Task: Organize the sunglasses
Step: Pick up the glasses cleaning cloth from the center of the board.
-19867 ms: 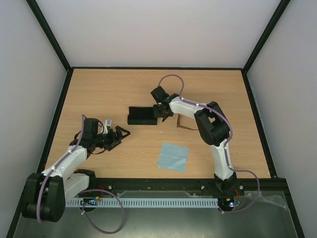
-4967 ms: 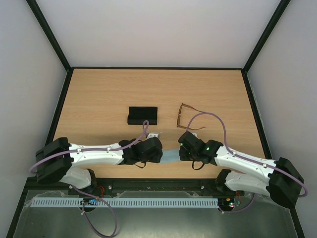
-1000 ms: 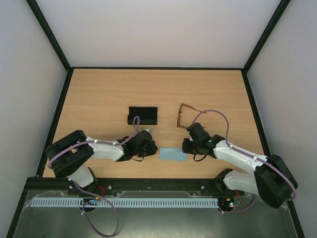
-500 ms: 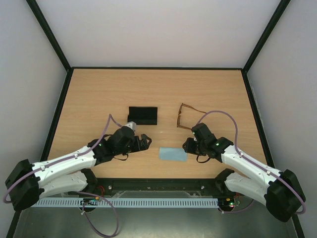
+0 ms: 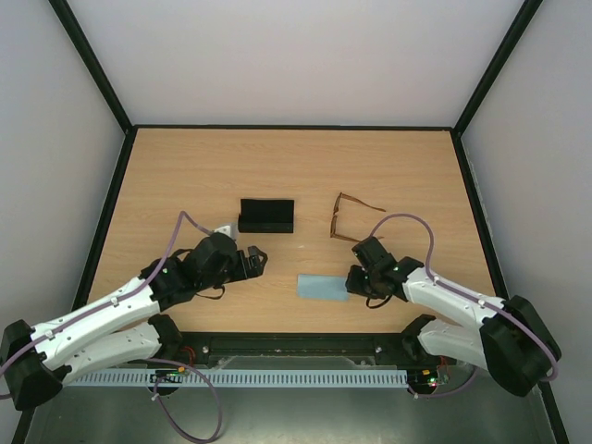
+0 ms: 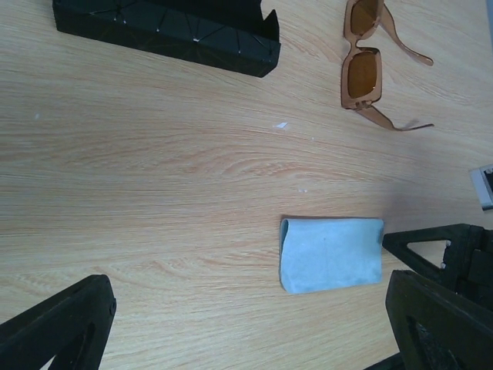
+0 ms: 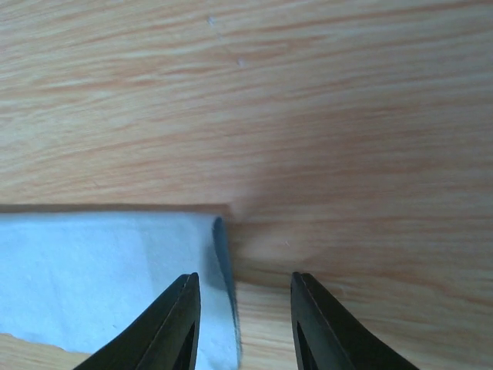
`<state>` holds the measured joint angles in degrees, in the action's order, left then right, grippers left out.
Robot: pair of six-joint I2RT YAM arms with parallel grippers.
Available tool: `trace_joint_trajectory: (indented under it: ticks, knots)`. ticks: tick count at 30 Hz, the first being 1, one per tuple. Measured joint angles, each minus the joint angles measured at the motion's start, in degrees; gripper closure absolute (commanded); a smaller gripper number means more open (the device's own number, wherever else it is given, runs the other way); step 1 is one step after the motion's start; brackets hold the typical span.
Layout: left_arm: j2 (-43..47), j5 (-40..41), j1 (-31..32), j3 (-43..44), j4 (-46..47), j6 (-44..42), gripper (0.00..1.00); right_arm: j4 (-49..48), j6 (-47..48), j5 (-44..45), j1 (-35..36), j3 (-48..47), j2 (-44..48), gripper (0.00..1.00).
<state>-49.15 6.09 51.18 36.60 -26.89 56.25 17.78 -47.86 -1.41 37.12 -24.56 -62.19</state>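
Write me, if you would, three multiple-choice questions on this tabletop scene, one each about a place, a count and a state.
1. Where do the thin brown amber-tinted sunglasses lie relative to the black oblong case?
A. Beside it, apart from it
B. Inside it
C. On top of it

2. How many loose objects lie on the wooden table?
A. Two
B. Three
C. Five

3. What state is the left gripper in?
A. Shut on the case
B. Shut on the sunglasses
C. Open, holding nothing

Answers:
1 A, since bare wood shows between the two.
2 B, since there are only the case, the sunglasses and a folded light blue cloth.
3 C, since the left wrist view shows its fingers wide apart with nothing between them.
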Motion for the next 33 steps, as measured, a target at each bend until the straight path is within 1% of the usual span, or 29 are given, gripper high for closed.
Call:
trace_joint_trajectory:
  ticks: [4,9,20,25,33]
  knots:
    - [0.2,-0.1,-0.5,-0.4,-0.1,-0.3,0.01,-2.8,0.0,0.0,0.2,-0.5,-2.1,0.67]
    - [0.2,-0.5,-0.7,-1.7,0.3,-0.3,0.01,-4.9,-0.2,0.4,1.5,-1.0,-3.8,0.68]
    - [-0.1,-2.1,-0.7,-3.0,1.8,-0.3,0.01,-4.0,-3.9,3.4,7.6,0.1,-1.7,0.68]
    - [-1.2,-3.1,-0.7,-3.4,3.1,-0.4,0.01,-4.2,-5.0,4.1,8.1,0.5,-1.4,0.72]
    - [-2.4,-4.1,-0.7,-3.7,4.4,-0.5,0.01,-5.6,-5.8,4.3,8.4,0.7,-2.2,0.73]
